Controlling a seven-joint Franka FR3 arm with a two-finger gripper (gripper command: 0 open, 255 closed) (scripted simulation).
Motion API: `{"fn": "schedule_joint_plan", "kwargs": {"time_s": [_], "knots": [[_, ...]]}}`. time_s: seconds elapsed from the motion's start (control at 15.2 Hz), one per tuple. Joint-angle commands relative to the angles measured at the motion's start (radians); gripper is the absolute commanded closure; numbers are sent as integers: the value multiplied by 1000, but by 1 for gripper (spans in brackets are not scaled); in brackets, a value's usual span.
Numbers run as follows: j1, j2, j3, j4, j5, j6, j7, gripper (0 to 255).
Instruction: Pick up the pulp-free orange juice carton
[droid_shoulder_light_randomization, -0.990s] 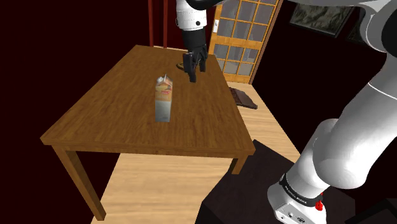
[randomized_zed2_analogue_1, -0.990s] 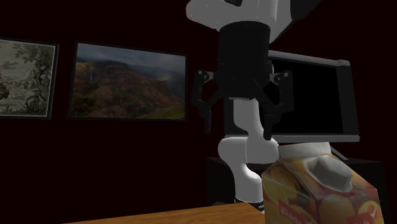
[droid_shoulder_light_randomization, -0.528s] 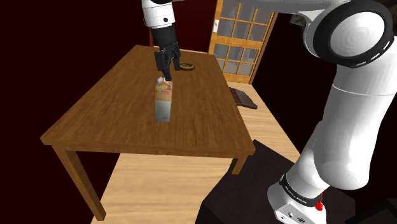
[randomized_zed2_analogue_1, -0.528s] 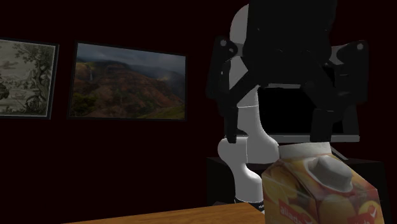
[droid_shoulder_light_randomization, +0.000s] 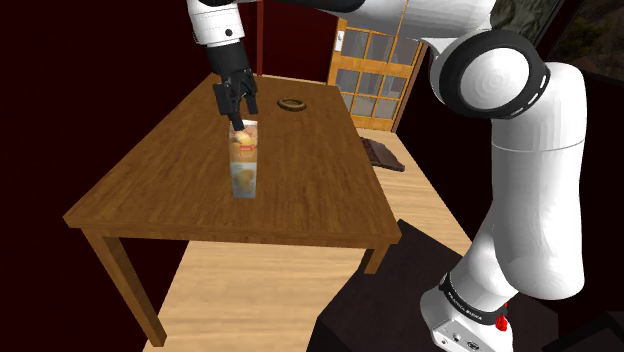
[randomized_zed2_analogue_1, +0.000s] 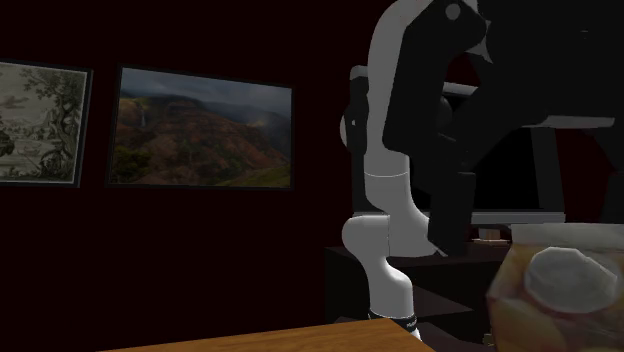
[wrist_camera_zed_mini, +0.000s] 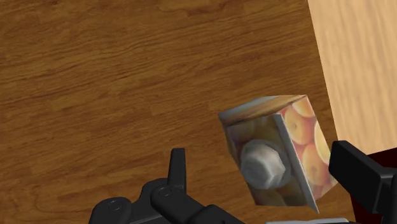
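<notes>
One juice carton (droid_shoulder_light_randomization: 245, 165), one table (droid_shoulder_light_randomization: 160, 175), one ring (droid_shoulder_light_randomization: 292, 104), one hand (droid_shoulder_light_randomization: 239, 114), fingers (wrist_camera_zed_mini: 178, 167) apart

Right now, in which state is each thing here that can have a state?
Orange juice carton: standing on the table, cap on, not lifted.
Gripper: open, one finger on each side of the carton's top.
Small ring: lying flat on the table.
</notes>
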Motion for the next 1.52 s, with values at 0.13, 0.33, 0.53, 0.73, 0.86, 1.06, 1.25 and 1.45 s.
{"fn": "schedule_joint_plan", "kwargs": {"time_s": [0.13,0.33,0.53,0.73,0.86,1.06,1.25,1.45], "knots": [[-6,-2,-9,-89,2,69,2,0],[4,-2,-24,-84,8,65,-1,255],[5,-2,-24,-81,8,62,-1,255],[6,0,-23,-77,7,60,0,255],[6,4,-24,-72,7,58,-1,255],[7,4,-24,-52,6,39,-3,255],[13,19,-25,13,3,-10,-7,255],[20,39,-25,87,-1,-64,-11,255]]}}
